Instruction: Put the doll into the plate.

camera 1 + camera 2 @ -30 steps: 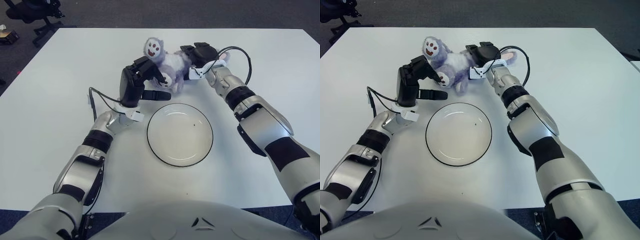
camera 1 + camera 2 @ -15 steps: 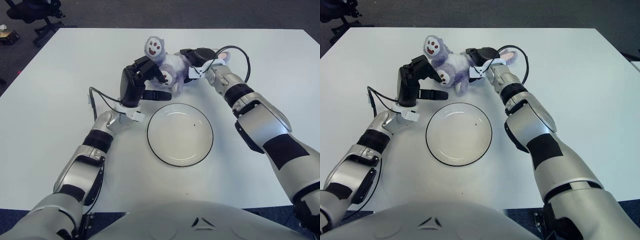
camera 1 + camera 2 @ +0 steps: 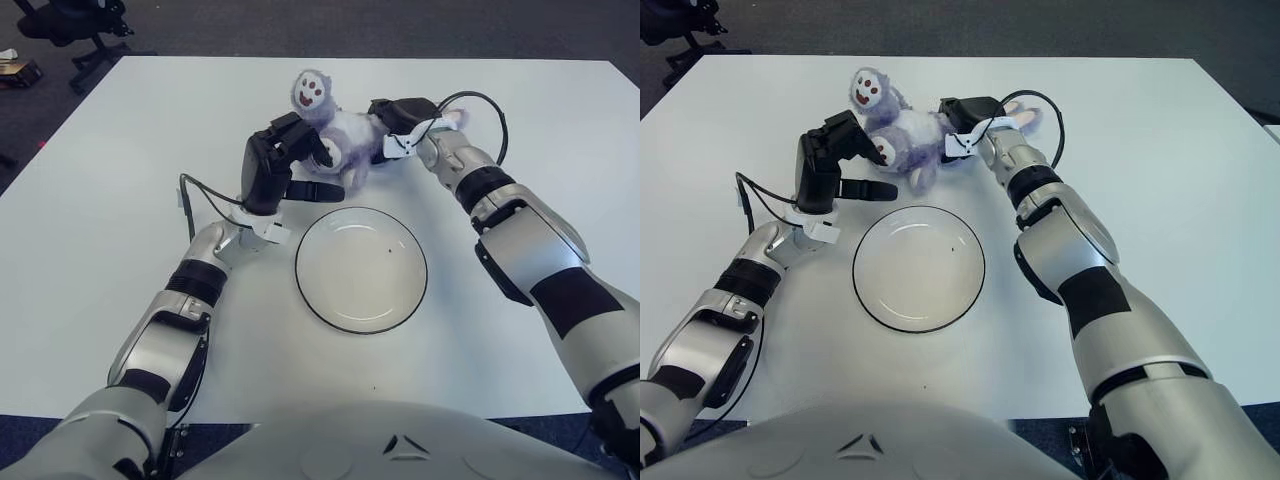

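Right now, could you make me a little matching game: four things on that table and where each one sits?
Things:
1. doll
2. plate
3. left hand
4. right hand

Places:
A. at the doll's right side
B. nearest the robot, holding nothing
C. at the doll's left side
D. between the two hands, beyond the plate

Pairs: 1-D, 2-B, 3-C, 4-A

Both silver-and-black arms reach forward and inward, forearms converging toward the far middle. The black three-fingered left hand [image 3: 283,160] stands raised on its bent wrist, fingers [image 3: 302,140] curled forward, one finger pointing right. The black right hand [image 3: 392,118] is stretched furthest out, wrist turned inward, its fingers closing on purple plush.
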Robot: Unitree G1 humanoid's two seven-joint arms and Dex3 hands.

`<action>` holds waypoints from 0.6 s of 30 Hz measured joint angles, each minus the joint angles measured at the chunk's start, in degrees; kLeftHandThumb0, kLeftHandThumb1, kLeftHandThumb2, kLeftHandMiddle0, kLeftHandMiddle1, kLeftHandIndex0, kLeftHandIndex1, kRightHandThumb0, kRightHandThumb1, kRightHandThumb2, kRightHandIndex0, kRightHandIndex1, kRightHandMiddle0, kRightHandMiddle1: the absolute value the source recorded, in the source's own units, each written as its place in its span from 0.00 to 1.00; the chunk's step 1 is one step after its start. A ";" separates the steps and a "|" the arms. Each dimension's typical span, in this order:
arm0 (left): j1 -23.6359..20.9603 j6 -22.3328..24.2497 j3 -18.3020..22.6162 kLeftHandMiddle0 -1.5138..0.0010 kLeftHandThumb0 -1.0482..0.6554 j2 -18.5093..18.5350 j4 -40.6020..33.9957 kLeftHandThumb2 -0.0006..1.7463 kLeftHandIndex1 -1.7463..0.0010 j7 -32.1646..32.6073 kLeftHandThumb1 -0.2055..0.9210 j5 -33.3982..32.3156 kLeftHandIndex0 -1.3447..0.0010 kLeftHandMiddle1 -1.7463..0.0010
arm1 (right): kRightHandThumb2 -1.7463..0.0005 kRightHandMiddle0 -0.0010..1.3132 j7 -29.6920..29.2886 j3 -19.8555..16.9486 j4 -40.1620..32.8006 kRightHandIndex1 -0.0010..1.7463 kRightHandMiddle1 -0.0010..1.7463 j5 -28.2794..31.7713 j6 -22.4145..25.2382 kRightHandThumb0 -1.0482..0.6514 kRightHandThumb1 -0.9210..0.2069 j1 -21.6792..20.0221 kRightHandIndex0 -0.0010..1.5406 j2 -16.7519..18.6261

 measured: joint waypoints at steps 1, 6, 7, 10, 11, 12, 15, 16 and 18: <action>0.00 -0.09 0.00 0.37 0.54 0.01 -0.04 0.25 0.00 -0.15 0.87 -0.06 0.47 0.00 | 0.27 0.31 -0.23 0.03 0.00 0.99 1.00 0.00 -0.43 0.62 0.51 0.18 0.35 -0.21; 0.01 -0.31 0.03 0.37 0.54 0.01 -0.23 0.25 0.00 -1.02 0.87 -0.38 0.47 0.00 | 0.26 0.31 -0.92 0.09 0.01 0.99 1.00 0.00 -1.49 0.62 0.51 0.86 0.36 -0.70; 0.01 -0.37 0.03 0.37 0.54 0.01 -0.25 0.25 0.00 -1.18 0.87 -0.51 0.47 0.00 | 0.26 0.31 -1.07 0.10 0.01 0.99 1.00 0.00 -1.66 0.62 0.51 0.95 0.36 -0.75; 0.02 -0.61 0.05 0.37 0.55 0.00 -0.25 0.25 0.00 -1.79 0.87 -1.04 0.47 0.00 | 0.26 0.31 -1.57 0.08 -0.03 0.99 1.00 0.01 -2.08 0.62 0.51 1.22 0.36 -0.96; 0.03 -0.72 0.05 0.37 0.55 0.00 -0.25 0.25 0.00 -1.90 0.87 -1.20 0.47 0.00 | 0.26 0.31 -1.68 0.05 -0.05 0.99 1.00 0.02 -2.15 0.62 0.52 1.27 0.36 -1.01; 0.03 -0.82 0.08 0.37 0.55 -0.01 -0.25 0.25 0.00 -2.05 0.87 -1.33 0.47 0.00 | 0.26 0.31 -1.86 -0.11 -0.09 0.99 1.00 0.11 -2.29 0.62 0.52 1.37 0.36 -1.06; 0.07 -1.00 0.14 0.37 0.55 -0.01 -0.26 0.24 0.00 -2.57 0.87 -1.86 0.47 0.00 | 0.26 0.31 -2.81 -0.68 -0.34 0.98 1.00 0.60 -3.23 0.62 0.52 1.83 0.37 -1.28; 0.08 -1.04 0.19 0.37 0.55 -0.02 -0.26 0.24 0.00 -2.76 0.87 -1.96 0.47 0.00 | 0.26 0.31 -3.28 -0.98 -0.49 0.98 1.00 0.68 -3.72 0.62 0.52 2.05 0.37 -1.37; 0.11 -1.13 0.25 0.37 0.55 -0.01 -0.26 0.24 0.00 -3.05 0.87 -2.15 0.47 0.00 | 0.26 0.31 -4.26 -1.53 -0.71 0.98 1.00 0.81 -4.69 0.62 0.52 2.57 0.37 -1.63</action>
